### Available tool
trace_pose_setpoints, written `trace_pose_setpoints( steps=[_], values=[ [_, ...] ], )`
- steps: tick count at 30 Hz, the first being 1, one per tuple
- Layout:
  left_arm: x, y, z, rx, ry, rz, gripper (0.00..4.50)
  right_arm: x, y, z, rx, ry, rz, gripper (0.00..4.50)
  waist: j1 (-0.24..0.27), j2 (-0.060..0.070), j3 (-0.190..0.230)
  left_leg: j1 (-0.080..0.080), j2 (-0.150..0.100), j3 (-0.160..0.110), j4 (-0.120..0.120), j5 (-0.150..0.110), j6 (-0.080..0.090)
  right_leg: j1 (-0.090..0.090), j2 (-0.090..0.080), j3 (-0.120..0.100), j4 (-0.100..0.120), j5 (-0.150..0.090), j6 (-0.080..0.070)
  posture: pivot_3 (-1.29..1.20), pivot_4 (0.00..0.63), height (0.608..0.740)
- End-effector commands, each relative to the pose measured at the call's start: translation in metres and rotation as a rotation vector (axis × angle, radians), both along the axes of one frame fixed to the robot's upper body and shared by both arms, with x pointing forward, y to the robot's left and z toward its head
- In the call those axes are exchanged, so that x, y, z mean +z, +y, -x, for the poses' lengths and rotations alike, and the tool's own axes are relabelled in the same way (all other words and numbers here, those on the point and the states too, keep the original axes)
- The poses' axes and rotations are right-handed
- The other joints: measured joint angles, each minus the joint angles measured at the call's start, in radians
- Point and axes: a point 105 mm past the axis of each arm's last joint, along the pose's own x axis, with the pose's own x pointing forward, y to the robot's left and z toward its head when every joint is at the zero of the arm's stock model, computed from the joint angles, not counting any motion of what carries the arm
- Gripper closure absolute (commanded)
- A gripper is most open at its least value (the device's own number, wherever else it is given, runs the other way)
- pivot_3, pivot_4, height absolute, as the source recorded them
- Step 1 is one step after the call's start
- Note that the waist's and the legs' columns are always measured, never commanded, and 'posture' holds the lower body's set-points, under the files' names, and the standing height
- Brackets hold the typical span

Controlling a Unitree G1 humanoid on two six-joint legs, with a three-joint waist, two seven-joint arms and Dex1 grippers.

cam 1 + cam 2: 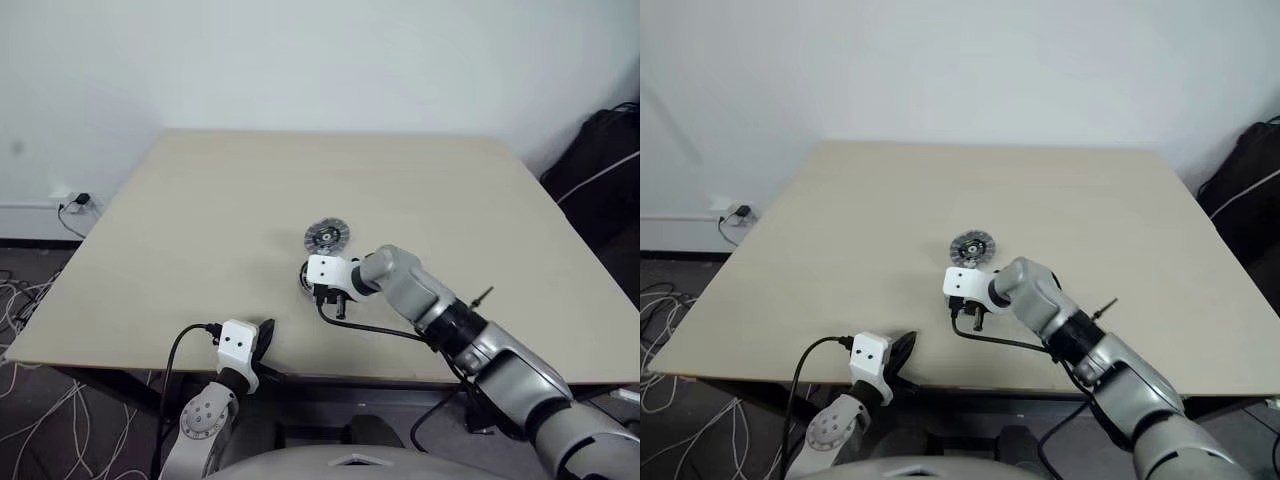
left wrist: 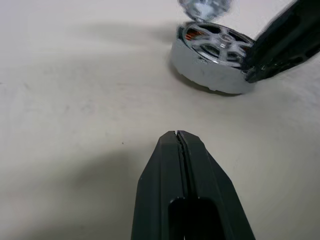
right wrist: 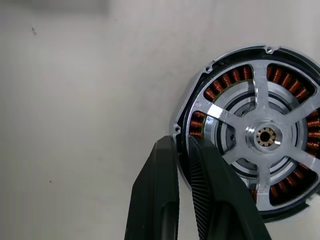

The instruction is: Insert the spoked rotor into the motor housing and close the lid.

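The right gripper [image 3: 182, 150] stands with its 2 black fingers drawn to a narrow gap, pinching the thin grey rim of the motor housing [image 3: 192, 107], 1 finger outside the wall and the other, with a finely ribbed pad, just inside it. The spoked rotor [image 3: 265, 136] already sits in the housing: bright silver metal, flat polished spokes running from a thick rim to a round hub with a small brass-coloured bore, and copper-brown windings showing through the gaps (no lettering or label can be read on any part). From the head views the housing lies on the pale beige table [image 1: 200, 220], near the front edge and mostly hidden under the white wrist block. Just behind it, touching its rim, lies the lid [image 1: 326, 237], a flat round disc with a pale ribbed rim and dark centre facing up. The left gripper [image 2: 178, 136] has its 2 smooth black fingers pressed together with nothing between them, hovering low over the table's front edge, well short of the housing's shiny chrome-like side wall.
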Motion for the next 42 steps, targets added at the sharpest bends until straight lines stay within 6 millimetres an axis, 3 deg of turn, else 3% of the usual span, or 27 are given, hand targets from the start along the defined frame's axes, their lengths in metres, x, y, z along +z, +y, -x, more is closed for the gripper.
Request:
trace_pose_setpoints(
  steps=[1, 6, 10, 16, 23, 34, 38, 42],
  values=[
    [0.013, -0.003, -0.004, 0.004, -0.044, 0.018, 4.46, 0.035, -0.011, 0.008, -0.114, -0.043, -0.111, 4.43, 0.011, 0.0, 0.0, -0.002, 0.0, -0.001, 0.0, 0.0, 0.0, -0.001, 0.0, 0.0, -0.001, 0.0, 0.0, 0.0, 0.0, 0.74],
    [0.013, -0.007, -0.003, -0.013, -0.034, 0.027, 4.46, 0.038, -0.029, 0.031, -0.264, 0.003, -0.134, 4.43, 0.017, 0.0, 0.0, -0.007, 0.0, -0.001, -0.001, 0.0, 0.001, -0.007, -0.001, -0.001, -0.001, -0.001, -0.001, 0.0, 0.0, 0.74],
    [0.013, -0.01, -0.003, -0.031, -0.03, 0.028, 4.46, 0.038, -0.035, 0.034, -0.453, 0.059, -0.188, 4.43, 0.013, 0.0, 0.0, -0.007, 0.0, -0.001, -0.001, 0.0, 0.001, -0.007, -0.001, -0.001, -0.001, -0.001, -0.001, 0.0, 0.0, 0.74],
    [0.012, -0.011, -0.004, -0.037, -0.026, 0.026, 4.46, 0.041, -0.023, 0.041, -0.615, 0.166, -0.276, 4.43, 0.011, 0.0, 0.0, -0.007, 0.0, 0.0, 0.0, 0.0, 0.001, -0.007, 0.0, -0.001, 0.001, 0.0, 0.0, 0.0, 0.0, 0.74],
    [0.011, -0.009, -0.003, -0.028, -0.02, 0.029, 4.46, 0.033, -0.011, 0.054, -0.645, 0.285, -0.303, 4.43, 0.01, 0.0, 0.0, -0.007, -0.001, 0.0, 0.001, 0.0, 0.002, -0.007, 0.0, -0.001, 0.001, 0.0, 0.0, 0.0, 0.0, 0.74],
    [0.012, -0.01, -0.001, -0.019, -0.019, 0.034, 4.46, 0.02, -0.003, 0.04, -0.755, 0.291, -0.315, 4.43, 0.002, -0.001, -0.001, -0.007, -0.001, 0.0, 0.001, 0.001, 0.002, -0.006, 0.001, -0.001, 0.001, 0.001, 0.002, 0.0, 0.0, 0.74],
    [0.013, -0.009, -0.001, -0.018, -0.02, 0.031, 4.46, 0.027, 0.012, 0.039, -0.698, 0.301, -0.382, 3.15, 0.0, -0.003, -0.002, -0.005, -0.001, 0.001, 0.002, 0.002, 0.003, -0.004, 0.001, -0.001, 0.001, 0.002, 0.003, 0.0, 0.0, 0.74],
    [0.038, -0.014, -0.003, -0.025, -0.052, 0.035, 4.46, 0.039, 0.022, 0.034, -0.67, 0.301, -0.441, 1.94, -0.009, -0.002, -0.001, -0.005, 0.0, 0.001, 0.002, 0.002, 0.003, -0.004, 0.002, -0.001, 0.001, 0.002, 0.005, 0.0, 0.0, 0.74]
  ],
)
